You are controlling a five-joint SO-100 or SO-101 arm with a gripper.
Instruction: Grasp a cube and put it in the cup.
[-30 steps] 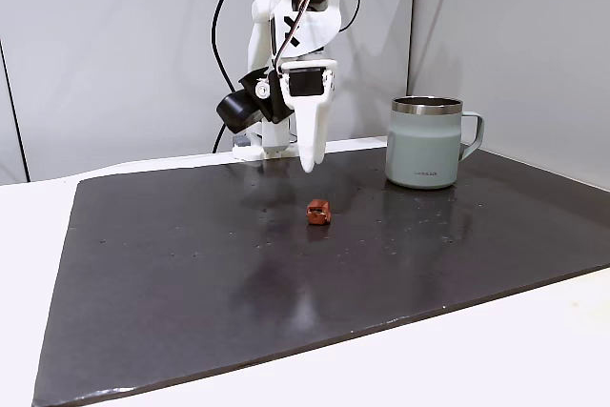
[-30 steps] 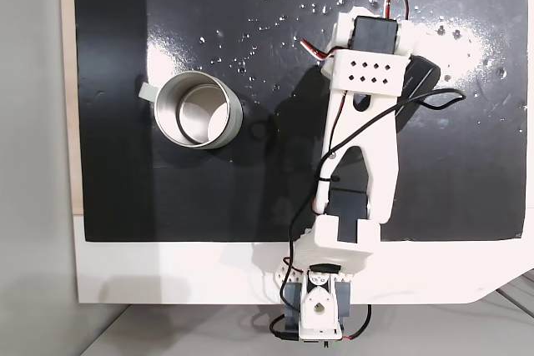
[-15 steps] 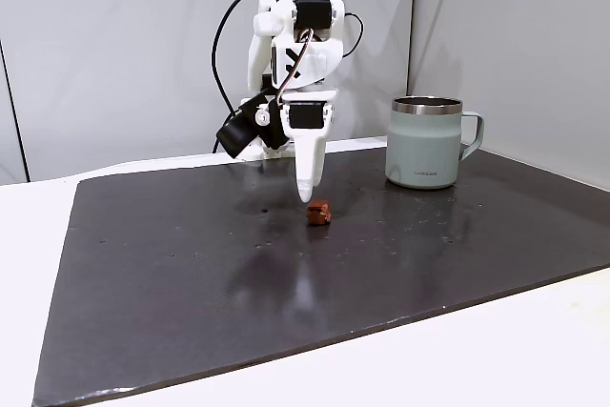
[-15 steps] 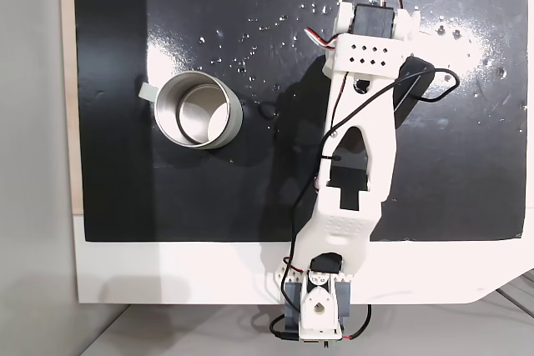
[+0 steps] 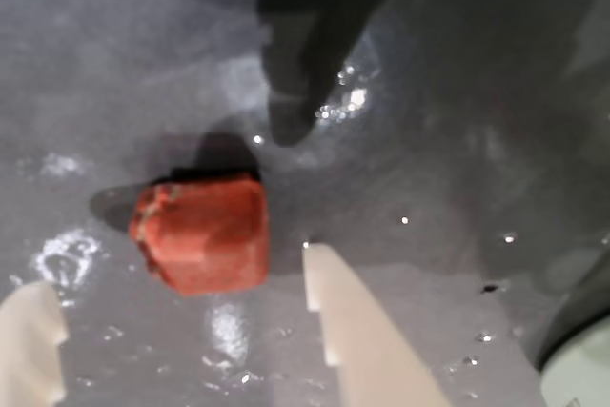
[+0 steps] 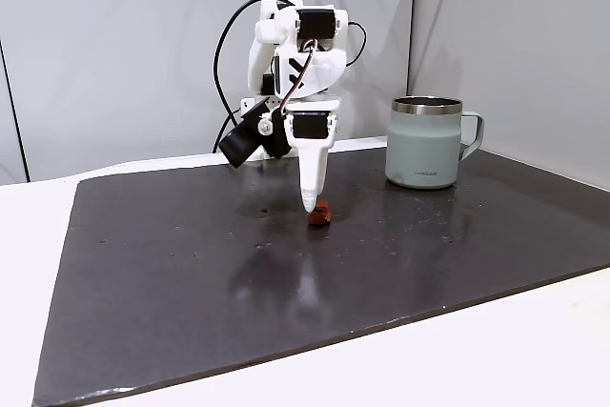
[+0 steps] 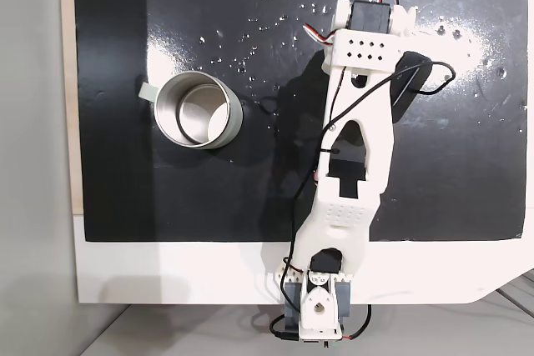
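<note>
Dark mat, w/ cube lying flat between our gripper's spread fingers, cup well apart to the right in a fixed view; we could knock it away if one tip bumps it first.

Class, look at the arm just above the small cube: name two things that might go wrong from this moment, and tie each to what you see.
1. In the wrist view the small reddish-orange cube sits between the white fingers but nearer the right one, so closing may nudge it aside on the glossy black mat.
2. The gripper is open, nothing held; a loose pinch on so small a cube could drop it before the grey-green steel-rimmed mug.
</note>
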